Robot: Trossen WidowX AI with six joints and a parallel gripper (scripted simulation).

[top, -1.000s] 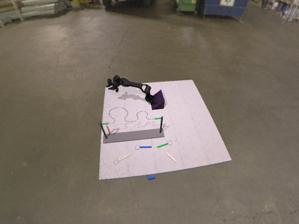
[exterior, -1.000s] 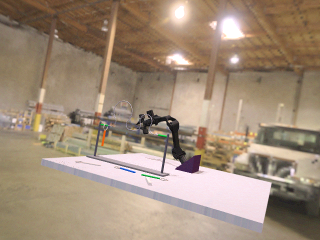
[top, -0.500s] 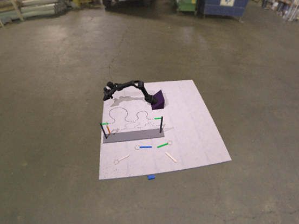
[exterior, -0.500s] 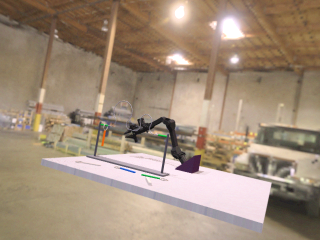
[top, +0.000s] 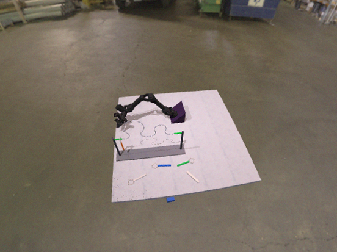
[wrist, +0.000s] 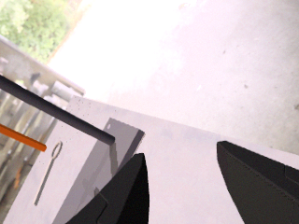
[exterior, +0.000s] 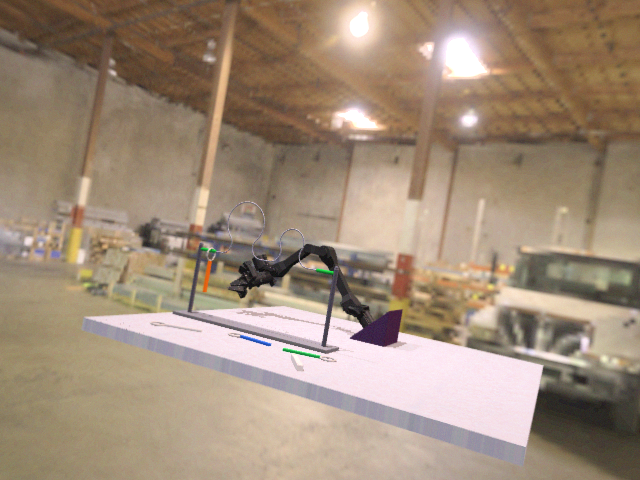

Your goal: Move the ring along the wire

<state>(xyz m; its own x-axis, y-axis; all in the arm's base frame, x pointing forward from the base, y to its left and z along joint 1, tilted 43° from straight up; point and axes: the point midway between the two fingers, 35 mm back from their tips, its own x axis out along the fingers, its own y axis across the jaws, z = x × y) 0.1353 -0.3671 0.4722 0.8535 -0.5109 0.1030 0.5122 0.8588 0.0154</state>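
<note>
A small ring [exterior: 211, 254] hung on the green wire end [exterior: 208, 249] beside the left post [exterior: 194, 281], its orange handle [exterior: 206, 276] pointing down. From there the thin grey wire [exterior: 247, 221] looped in curves to a second green end [exterior: 324, 271] at the other post [exterior: 329, 306].

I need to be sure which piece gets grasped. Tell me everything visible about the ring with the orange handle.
The ring with the orange handle is a thin pale loop topping a straight orange stick. It hangs from the green wire section beside the left post in the exterior view, handle pointing down, above the grey base bar. Nothing grips it: the gripper hangs apart to its right, jaws partly closed on nothing.
</note>
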